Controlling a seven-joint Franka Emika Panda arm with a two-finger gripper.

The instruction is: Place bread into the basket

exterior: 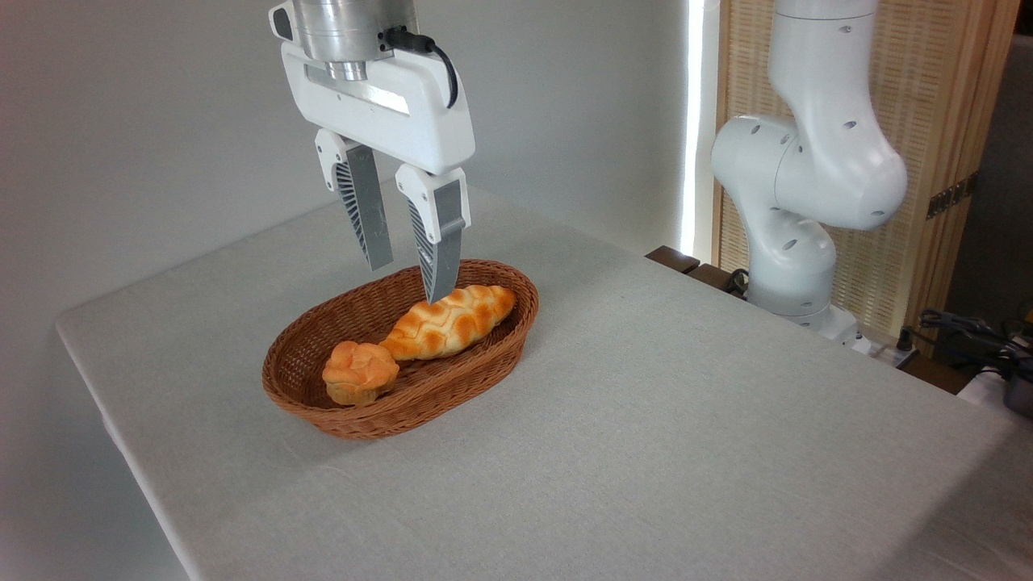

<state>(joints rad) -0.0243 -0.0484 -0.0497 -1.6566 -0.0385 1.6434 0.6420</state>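
A: The table [646, 420] is taking up most of the view; its cloth is lying bare to the right of the jaws and in front of them, so open room is running that way; its left edge is falling away well to the left of the jaws, and its far edge is lying close behind them.

B: And the arm?

A: The arm's white base [807, 177] is standing well to the right of the jaws, past the table's far right edge; a slatted wooden screen [952, 121] is standing behind it, with cables [968, 331] lying at its foot.

B: What is sitting under the jaws?

A: The basket [452, 387] is lying directly beneath them, its low woven rim ringing the space below; the gripper [407, 278] is hanging over the basket's far half, fingers pointing down.

B: Are the jaws gripping anything?

A: No; they are standing fully open and nothing between them; the bread [452, 323] is lying inside the basket below and to the right of the jaws, one pointed end reaching toward the far rim; the right fingertip is pointing down toward the loaf, and I cannot tell whether it is touching.

B: Anything else in there?

A: A small round bun [359, 371] is sitting in the basket's near end, below and slightly left of the jaws, touching the loaf's near tip.
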